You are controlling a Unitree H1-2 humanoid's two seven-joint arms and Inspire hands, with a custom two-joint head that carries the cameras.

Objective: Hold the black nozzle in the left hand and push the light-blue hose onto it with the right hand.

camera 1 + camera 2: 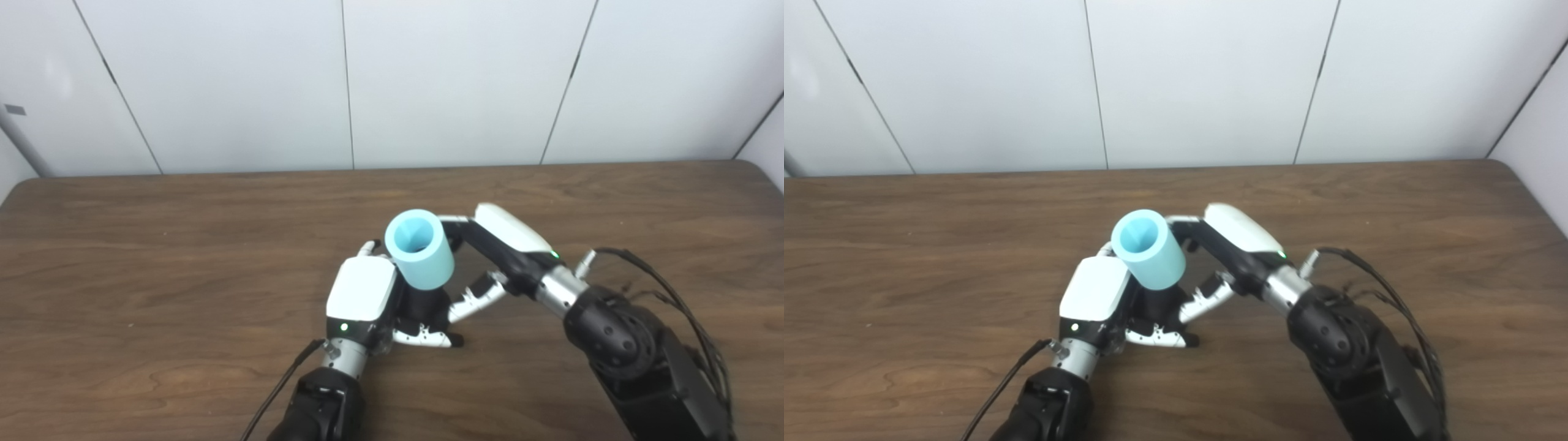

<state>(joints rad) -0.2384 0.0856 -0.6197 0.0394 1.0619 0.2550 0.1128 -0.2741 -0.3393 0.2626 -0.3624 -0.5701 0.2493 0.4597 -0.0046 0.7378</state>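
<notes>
The black nozzle (422,306) stands upright in the left hand (367,294), whose fingers wrap around its lower body; only a short dark stretch of it shows between that hand's thumb (429,338) below and the hose above. The light-blue hose (420,256) sits on top of the nozzle, its lower end over the nozzle's upper part, its open mouth tilted up and away from the left hand's back. How far the nozzle reaches inside cannot be told.

The right hand (490,251) comes in from the hose's far right side. Its fingers (454,223) curl behind the hose and touch its wall, while its thumb (474,300) reaches down toward the nozzle, just beside the left hand's thumb. So the right hand is closed on the hose, and the left on the nozzle.

Both hands meet above the brown wooden table (153,257), near its middle. Black cables (674,294) trail from the right wrist.
</notes>
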